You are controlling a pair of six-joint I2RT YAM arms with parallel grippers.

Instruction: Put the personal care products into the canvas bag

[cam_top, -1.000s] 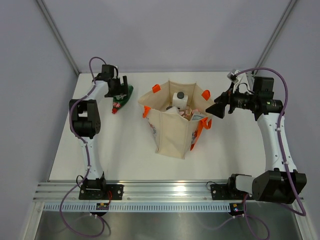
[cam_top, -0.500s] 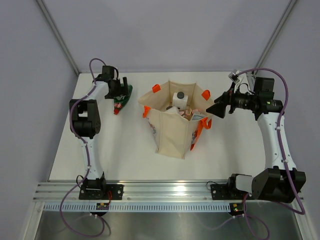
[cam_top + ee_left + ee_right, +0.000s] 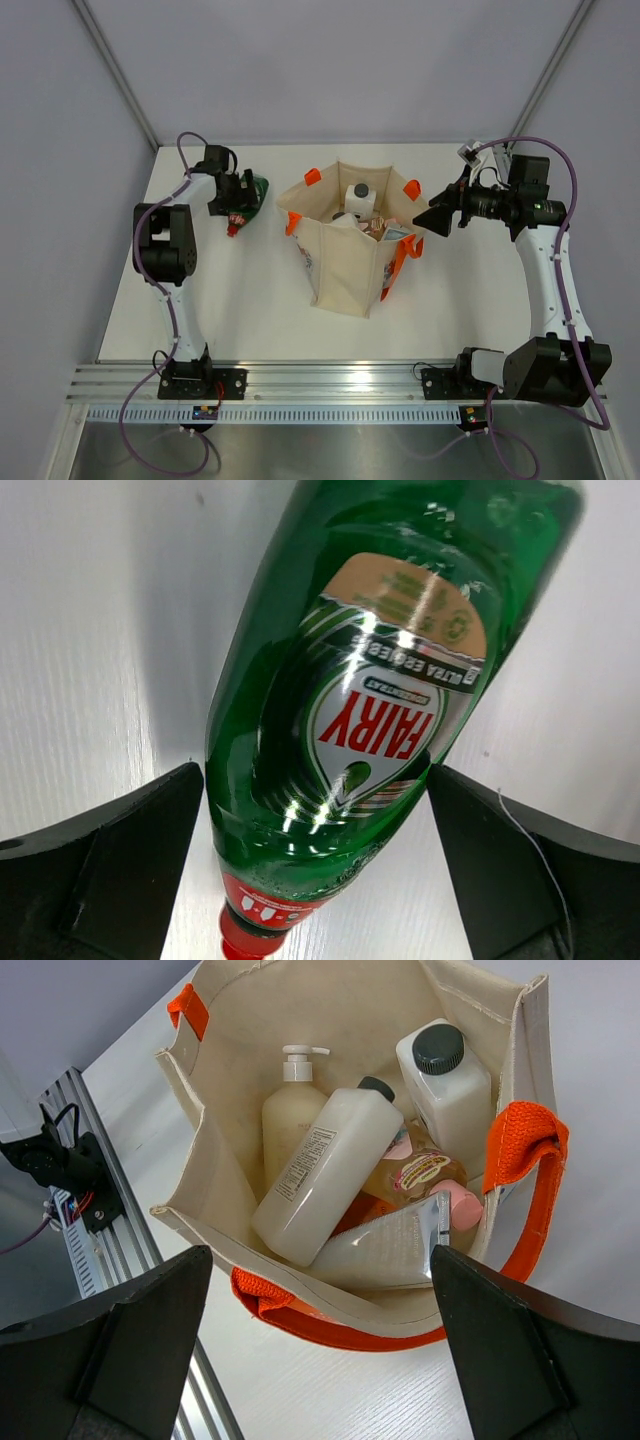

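Observation:
A green red-capped bottle (image 3: 340, 710) lies on the white table at the back left, its cap (image 3: 233, 228) pointing toward the near edge. My left gripper (image 3: 244, 200) is down over it, open, with one finger (image 3: 110, 870) on each side of the bottle's shoulder. The canvas bag (image 3: 340, 268) stands upright mid-table with orange handles. Inside it lie a cream pump bottle (image 3: 288, 1110), a long white black-capped bottle (image 3: 325, 1175), a square white black-capped bottle (image 3: 450, 1090), a pink clear bottle (image 3: 425, 1175) and a white tube (image 3: 390, 1245). My right gripper (image 3: 428, 218) hovers open beside the bag's right rim (image 3: 330, 1020), holding nothing.
Grey walls enclose the table on the left, back and right. An aluminium rail (image 3: 330, 380) with both arm bases runs along the near edge. Cables (image 3: 50, 1170) show near the rail in the right wrist view.
My left gripper has swung down and toward the near edge, coming over the green bottle so its fingers now flank it. The right arm and the bag have not moved.

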